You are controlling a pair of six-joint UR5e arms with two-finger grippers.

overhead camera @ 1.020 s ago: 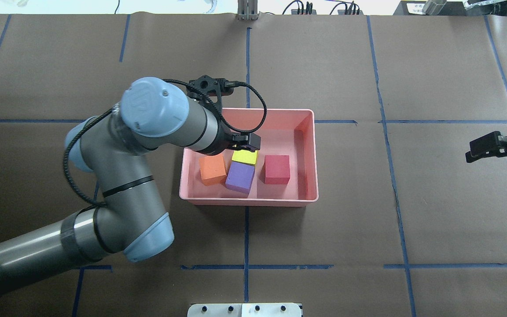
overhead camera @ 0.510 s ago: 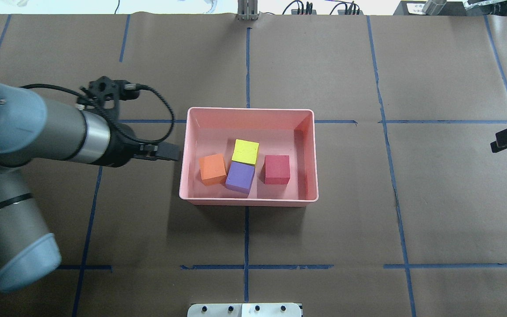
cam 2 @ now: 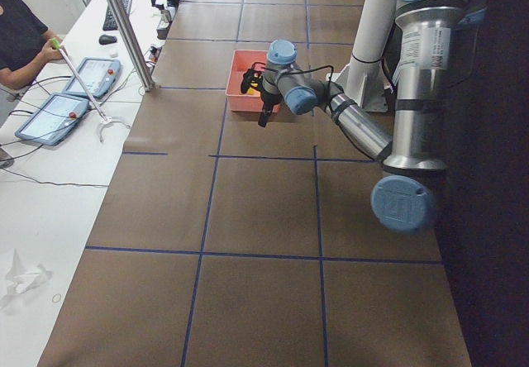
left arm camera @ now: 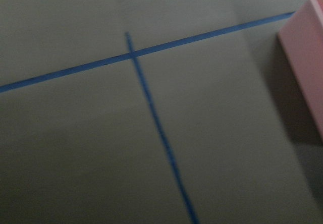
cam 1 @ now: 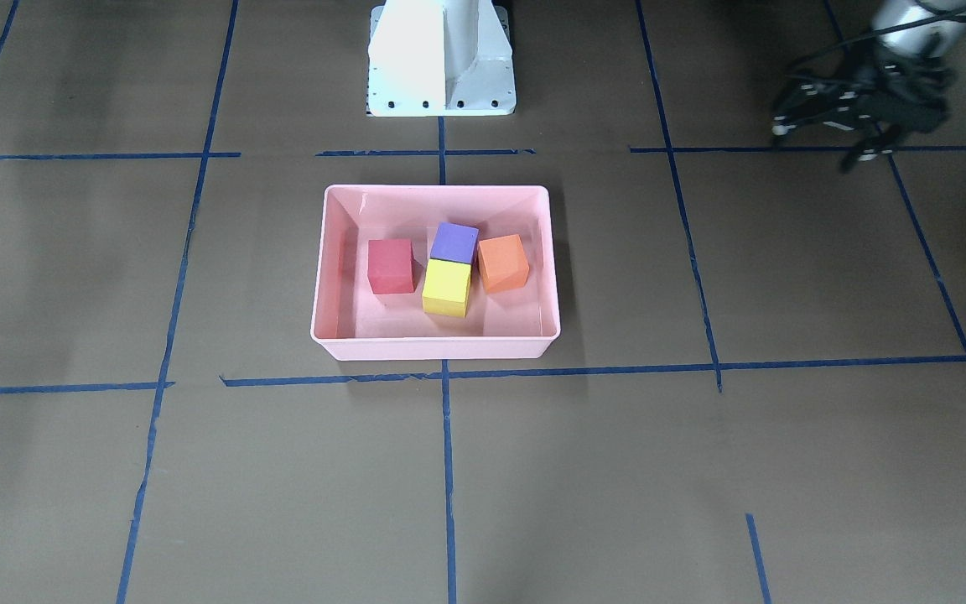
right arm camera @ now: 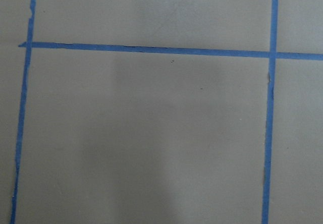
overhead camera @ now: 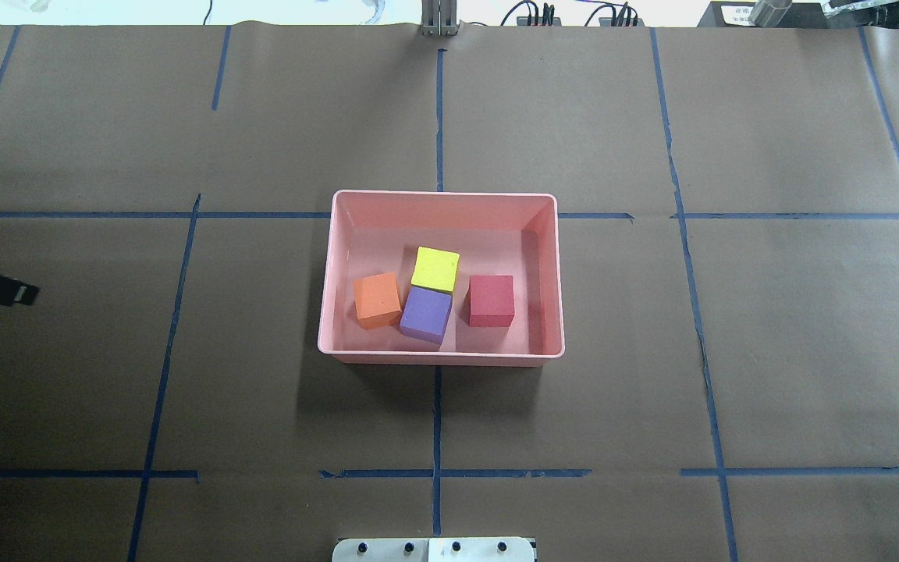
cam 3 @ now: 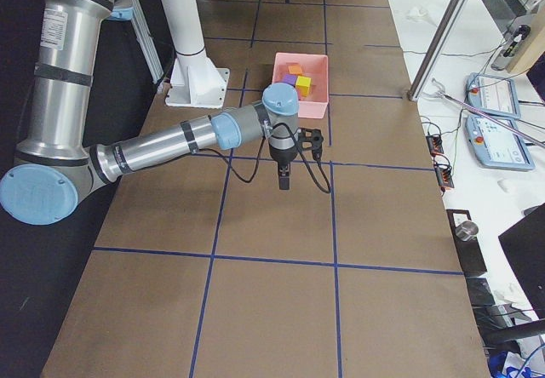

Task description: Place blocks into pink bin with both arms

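Left jaws (overhead camera: 16, 291): at the far left edge of the overhead view, well apart from the bin. I can make out nothing in them, and I cannot tell whether they are wide or narrow (too little shows, and the front view blurs them).
Pink bin (overhead camera: 440, 359): in the middle of the bench (overhead camera: 652, 351), flat on the brown paper, with all four blocks inside.
Orange block (overhead camera: 377, 300): leftmost in the bin, just beside the purple one.
Purple block (overhead camera: 425, 314): near the robot-side wall, pressed against the yellow-green.
Yellow-green block (overhead camera: 435, 269): directly behind the purple.
Red block (overhead camera: 491, 300): alone on the right, a gap from the others.
Right jaws (cam 3: 285, 174): seen only from the side camera, pointing down over the bench short of the bin. I cannot tell their spread.
Done: every block is in, I'd judge.
Left: nothing to place; only parking the arms, by my reckoning.
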